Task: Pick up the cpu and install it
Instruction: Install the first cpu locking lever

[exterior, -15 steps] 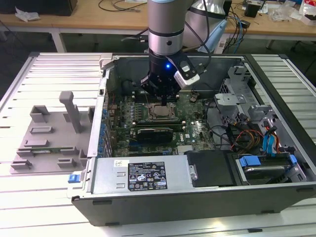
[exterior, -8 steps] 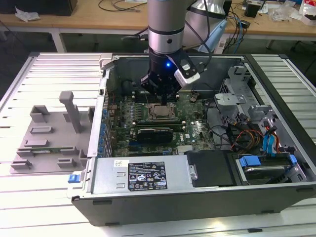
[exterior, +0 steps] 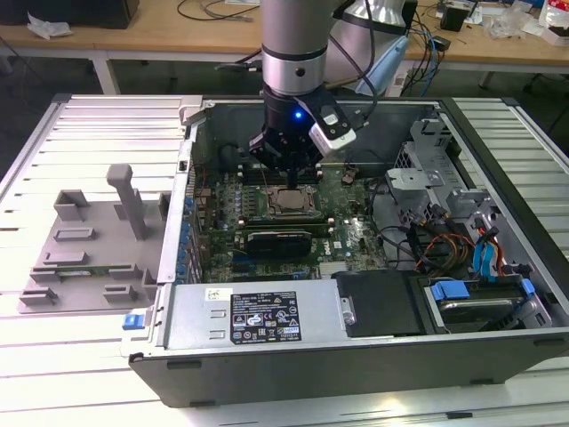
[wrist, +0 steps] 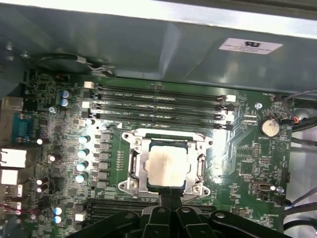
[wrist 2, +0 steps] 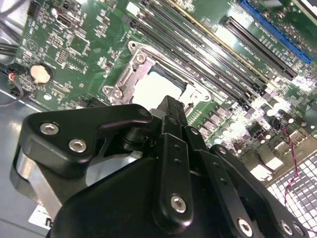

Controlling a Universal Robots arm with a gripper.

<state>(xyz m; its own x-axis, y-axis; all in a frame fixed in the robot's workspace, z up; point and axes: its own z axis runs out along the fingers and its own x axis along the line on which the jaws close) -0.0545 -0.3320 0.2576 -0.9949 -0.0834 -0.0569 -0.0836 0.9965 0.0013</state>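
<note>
The arm reached down into the open computer case (exterior: 267, 356), which lay on a white slatted table (exterior: 80, 374). The gripper (exterior: 292, 178) hung over the middle of the green motherboard (exterior: 356, 231), directly above the socket. In the exterior view its dark tips were hard to separate from the dark socket parts behind them, so from there I could not tell if they touched anything.

In the first wrist view the two fingers (wrist: 166, 201) were pressed together, with only a thin seam between them. The cpu (wrist: 166, 166) lay flat in the socket, inside the metal socket frame (wrist: 132, 166). Its pale top was so bright from the light that no detail on it could be made out. The fingertips ended just at one edge of the cpu. I could not decide whether they rested on it or stood slightly above it, because the fingers themselves covered that edge.

In the second wrist view the black body of the gripper (wrist 2: 171, 105) hid a large part of the board. The cpu (wrist 2: 148, 91) showed only partly there, with one side behind the fingertip.

The long memory slots (wrist: 158, 104) ran just beside the socket frame, and a round battery (wrist: 270, 127) sat further off on the board. A grey plastic tray (exterior: 89, 240) lay on the table outside the case, at the exterior view's left, well apart from the gripper.
</note>
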